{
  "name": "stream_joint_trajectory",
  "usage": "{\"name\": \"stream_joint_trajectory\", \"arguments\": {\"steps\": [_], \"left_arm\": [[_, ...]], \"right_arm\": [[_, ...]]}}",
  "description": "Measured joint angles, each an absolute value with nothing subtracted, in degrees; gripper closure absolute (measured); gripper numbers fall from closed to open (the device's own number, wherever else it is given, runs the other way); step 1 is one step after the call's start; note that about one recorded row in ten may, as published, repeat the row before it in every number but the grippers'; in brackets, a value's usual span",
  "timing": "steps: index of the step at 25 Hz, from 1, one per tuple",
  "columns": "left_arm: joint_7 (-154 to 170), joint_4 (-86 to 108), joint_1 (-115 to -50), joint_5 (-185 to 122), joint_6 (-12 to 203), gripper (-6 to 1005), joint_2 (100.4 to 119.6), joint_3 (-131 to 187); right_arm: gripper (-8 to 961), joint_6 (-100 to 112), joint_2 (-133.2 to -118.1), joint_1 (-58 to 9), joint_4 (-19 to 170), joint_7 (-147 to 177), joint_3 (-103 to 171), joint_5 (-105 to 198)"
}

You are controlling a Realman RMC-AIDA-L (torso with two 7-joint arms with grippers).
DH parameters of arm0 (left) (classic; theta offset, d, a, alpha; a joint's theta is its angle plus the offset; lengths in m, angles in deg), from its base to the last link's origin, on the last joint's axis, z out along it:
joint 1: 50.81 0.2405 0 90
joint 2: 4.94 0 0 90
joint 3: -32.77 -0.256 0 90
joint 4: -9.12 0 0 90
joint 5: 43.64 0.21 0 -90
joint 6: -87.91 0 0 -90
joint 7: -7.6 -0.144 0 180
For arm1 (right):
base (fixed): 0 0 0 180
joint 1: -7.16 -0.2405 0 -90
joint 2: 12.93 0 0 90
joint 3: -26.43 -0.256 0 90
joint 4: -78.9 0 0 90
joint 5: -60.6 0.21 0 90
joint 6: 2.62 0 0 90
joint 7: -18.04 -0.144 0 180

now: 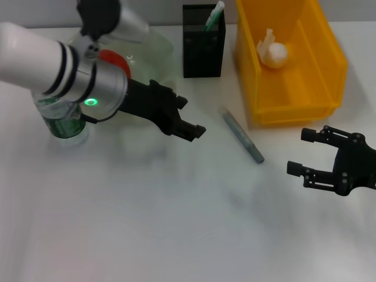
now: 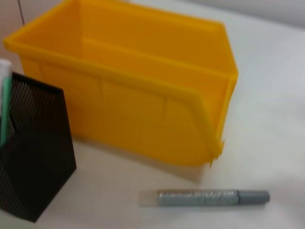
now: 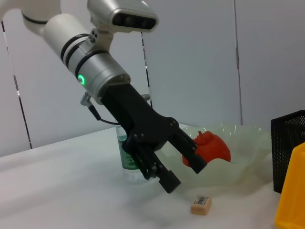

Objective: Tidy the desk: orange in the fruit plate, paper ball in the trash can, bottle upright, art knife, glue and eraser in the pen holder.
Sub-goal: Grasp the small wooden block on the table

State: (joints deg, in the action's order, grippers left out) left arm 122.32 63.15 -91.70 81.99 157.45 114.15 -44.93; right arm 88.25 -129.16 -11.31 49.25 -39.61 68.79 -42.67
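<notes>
While left claw hovers (open), glue lies beside.

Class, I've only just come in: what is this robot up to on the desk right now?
It is tidying. The left pincer, open and empty, hangs between the fruit plate and the grey glue stick lying on the desk. The paper ball is already in the yellow bin. The right pincer waits open near the bin.

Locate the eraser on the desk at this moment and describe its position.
In the right wrist view, the eraser lies flat on the table just below the left pincer, in front of the fruit plate holding the orange.
</notes>
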Motion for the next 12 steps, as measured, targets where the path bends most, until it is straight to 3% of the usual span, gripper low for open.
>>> {"name": "stream_joint_trajectory", "arguments": {"steps": [12], "left_arm": [[133.12,64.10,-94.96,91.58,151.08,201,114.25,-55.02]], "right_arm": [[150,88.15,-129.77,-11.31,49.29,-39.63,68.48,-42.67]]}}
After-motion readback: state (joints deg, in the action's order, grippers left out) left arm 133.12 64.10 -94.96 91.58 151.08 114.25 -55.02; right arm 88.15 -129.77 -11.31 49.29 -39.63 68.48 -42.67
